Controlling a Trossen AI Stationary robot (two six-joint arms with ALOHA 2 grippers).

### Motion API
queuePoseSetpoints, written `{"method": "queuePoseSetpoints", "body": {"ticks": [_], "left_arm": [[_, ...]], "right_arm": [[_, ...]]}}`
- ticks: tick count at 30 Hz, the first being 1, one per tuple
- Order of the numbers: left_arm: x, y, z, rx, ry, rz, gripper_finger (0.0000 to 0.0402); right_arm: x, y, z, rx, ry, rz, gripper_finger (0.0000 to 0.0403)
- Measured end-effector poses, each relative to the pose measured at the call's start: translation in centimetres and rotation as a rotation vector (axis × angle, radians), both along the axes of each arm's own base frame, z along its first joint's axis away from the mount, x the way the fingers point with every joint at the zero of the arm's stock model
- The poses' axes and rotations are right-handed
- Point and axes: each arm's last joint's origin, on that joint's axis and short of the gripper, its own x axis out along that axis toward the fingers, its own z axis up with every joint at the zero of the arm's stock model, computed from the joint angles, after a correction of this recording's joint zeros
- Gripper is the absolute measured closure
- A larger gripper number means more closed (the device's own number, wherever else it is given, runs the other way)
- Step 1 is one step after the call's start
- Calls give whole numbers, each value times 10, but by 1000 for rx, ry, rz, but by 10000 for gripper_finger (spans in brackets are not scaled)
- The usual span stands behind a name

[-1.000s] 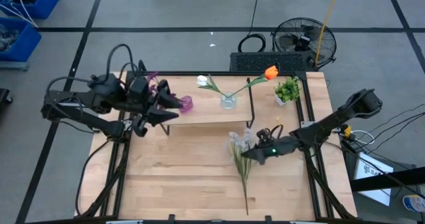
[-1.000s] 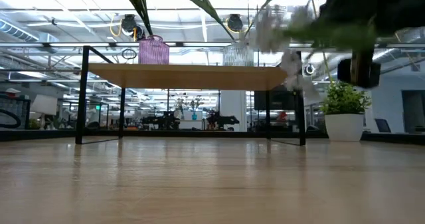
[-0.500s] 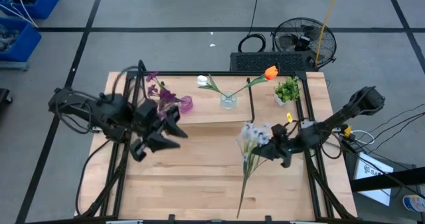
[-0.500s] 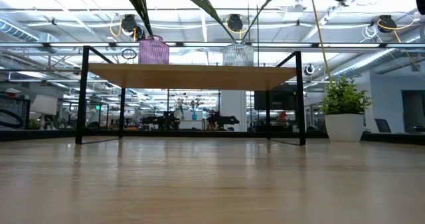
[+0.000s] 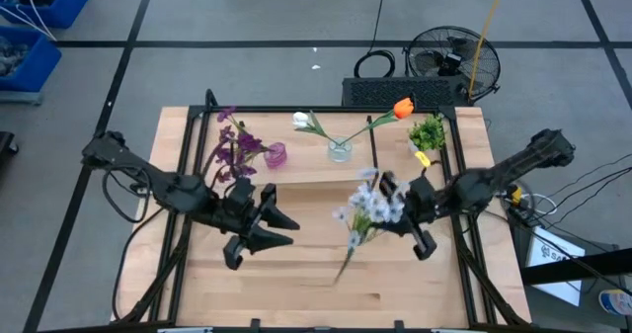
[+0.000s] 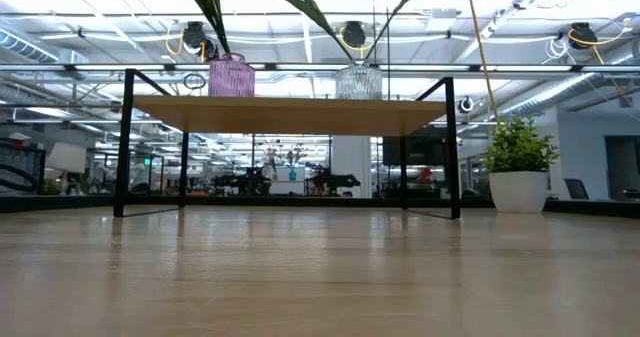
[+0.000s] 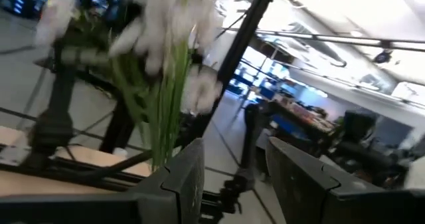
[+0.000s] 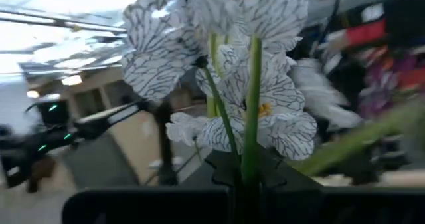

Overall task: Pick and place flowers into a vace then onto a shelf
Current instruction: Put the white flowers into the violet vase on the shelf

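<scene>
My right gripper [image 5: 393, 214] is shut on the pale white-lavender spray [image 5: 362, 208] above the table's middle, in front of the shelf [image 5: 306, 167]. The spray also shows in the right wrist view [image 8: 226, 71] and, blurred, in the left wrist view [image 7: 159, 64]. My left gripper [image 5: 284, 228] is open and empty, left of the spray's stem. On the shelf a purple vase [image 5: 277, 155] holds the dark purple cluster [image 5: 233, 142]. A clear vase [image 5: 339, 151] holds the white bud [image 5: 301, 121] and the orange tulip [image 5: 402, 108]. Neither gripper shows in the low view. My right gripper pinches the spray's green stem [image 8: 250, 151] between its two fingers, just below the blooms. The fingers come from the table's right side. The spray is lifted clear of the table, blooms toward the shelf, and its long stem end [image 5: 339, 272] slants toward the near left.
A small potted plant [image 5: 427, 133] stands at the shelf's right end, on the table. The shelf's black legs [image 6: 453, 147] stand at the far half of the table. In the low view the bare wooden tabletop [image 6: 320, 277] stretches in front of the shelf.
My right gripper has risen with the spray, lifting it clear of the table and carrying it toward the shelf; the stem end has swung leftward. My left gripper has drawn away from the purple vase toward the near edge and the right.
</scene>
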Motion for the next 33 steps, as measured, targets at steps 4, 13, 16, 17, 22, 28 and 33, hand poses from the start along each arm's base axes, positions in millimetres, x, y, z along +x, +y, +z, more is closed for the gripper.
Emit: {"method": "queuePoseSetpoints", "body": {"ticks": [4, 13, 16, 17, 22, 28, 33], "left_arm": [[-3, -4, 0, 58, -10, 68, 236], [4, 3, -3, 165, -7, 265, 236], [12, 5, -11, 171, 26, 280, 236], [14, 6, -12, 172, 32, 278, 236], [19, 6, -15, 153, 36, 241, 236], [20, 8, -18, 162, 62, 246, 236], [22, 13, -19, 184, 67, 263, 245]], "right_arm": [[-1, -11, 38, 6, -57, -180, 403], [33, -8, 20, 47, 31, -207, 403], [51, -8, 10, 60, 28, -187, 403], [55, -9, 8, 60, 25, -184, 403], [69, -16, -1, 59, 42, -217, 403], [77, -18, -7, 78, 55, -225, 403], [79, -17, -9, 79, 58, -227, 403]]}}
